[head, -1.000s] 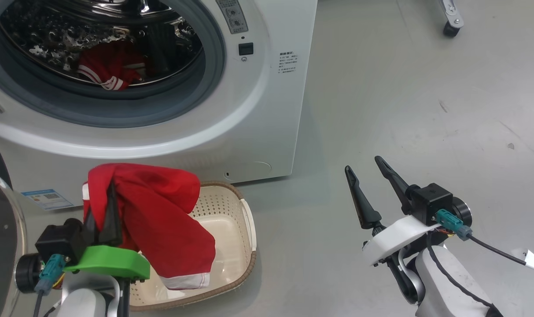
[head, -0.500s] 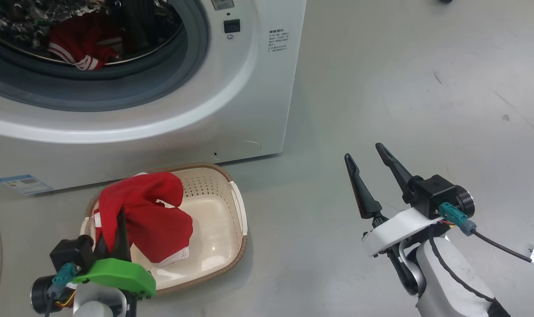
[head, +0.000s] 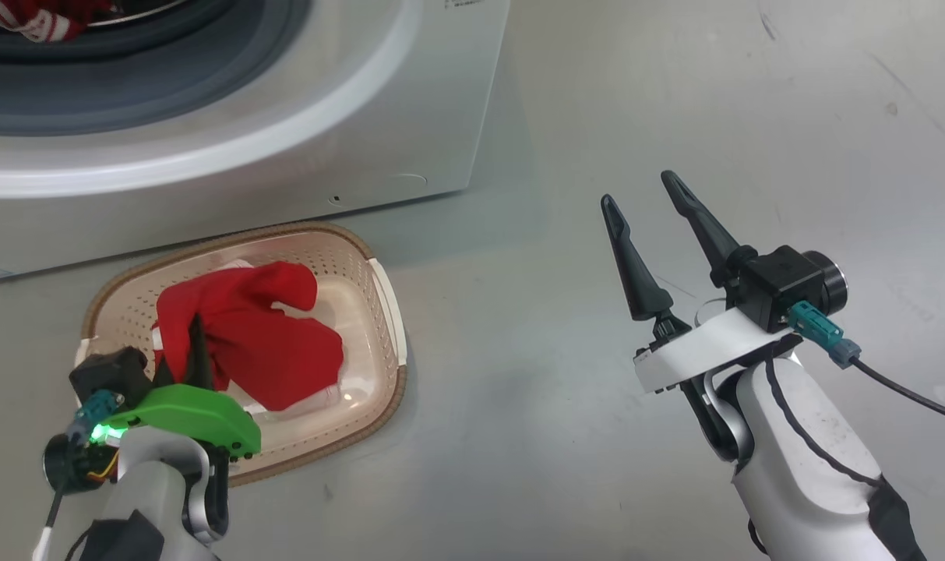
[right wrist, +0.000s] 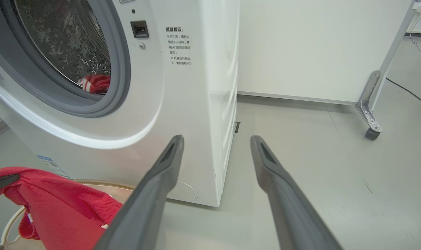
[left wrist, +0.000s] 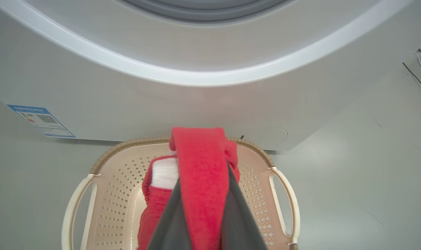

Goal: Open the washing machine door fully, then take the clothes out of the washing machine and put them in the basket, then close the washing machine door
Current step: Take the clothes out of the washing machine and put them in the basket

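Left tool (head: 196, 331) is clamped on a red garment (head: 262, 343), holding it low in the basket (head: 246, 232), probably so it drops inside rather than over the rim. Right tool (head: 638, 189) hangs spread and empty above the floor (head: 597, 467), clear of the work. One washing machine (head: 285, 140) stands just behind one basket. Two garments show: the held one and a second garment (head: 44, 23) inside the machine.

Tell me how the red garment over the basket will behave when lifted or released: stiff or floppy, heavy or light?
Probably floppy: the red garment folds and hangs around the left gripper, sagging into the basket. Likely light, since one narrow pinch carries it. Its textured surface looks grippy, so slipping seems unlikely.
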You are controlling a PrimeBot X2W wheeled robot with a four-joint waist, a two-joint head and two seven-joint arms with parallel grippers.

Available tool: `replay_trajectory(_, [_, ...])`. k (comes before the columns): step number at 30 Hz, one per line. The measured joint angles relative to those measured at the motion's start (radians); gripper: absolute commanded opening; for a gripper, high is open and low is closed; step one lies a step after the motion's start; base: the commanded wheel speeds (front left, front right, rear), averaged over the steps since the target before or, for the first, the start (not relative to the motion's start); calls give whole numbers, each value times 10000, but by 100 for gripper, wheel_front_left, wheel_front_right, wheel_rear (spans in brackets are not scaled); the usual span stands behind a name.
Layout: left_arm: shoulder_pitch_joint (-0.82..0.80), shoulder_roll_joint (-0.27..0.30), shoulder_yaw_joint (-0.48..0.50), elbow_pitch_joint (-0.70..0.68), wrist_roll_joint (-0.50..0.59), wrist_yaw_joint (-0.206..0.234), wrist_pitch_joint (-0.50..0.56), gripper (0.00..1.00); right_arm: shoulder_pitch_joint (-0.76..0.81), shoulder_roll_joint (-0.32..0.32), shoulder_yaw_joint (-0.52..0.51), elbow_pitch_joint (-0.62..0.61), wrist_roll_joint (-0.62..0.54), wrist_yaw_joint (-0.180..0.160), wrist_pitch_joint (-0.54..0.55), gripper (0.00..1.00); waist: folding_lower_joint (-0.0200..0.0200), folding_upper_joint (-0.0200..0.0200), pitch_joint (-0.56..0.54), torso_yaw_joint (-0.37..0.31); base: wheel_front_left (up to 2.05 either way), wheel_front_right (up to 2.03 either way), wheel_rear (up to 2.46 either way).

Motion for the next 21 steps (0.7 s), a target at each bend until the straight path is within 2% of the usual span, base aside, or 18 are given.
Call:
replay_trajectory(9, [-1359, 261, -173, 1266, 123, -176, 412, 0, -524, 6, -58, -395, -2, 31, 0, 100, 0, 0, 1255, -379, 0, 0, 0])
replay_trajectory(21, [-2167, 207, -182, 2968, 17, -456, 656, 0, -975, 17, -44, -510, 2, 21, 0, 100, 1, 0, 2416, -567, 0, 0, 0])
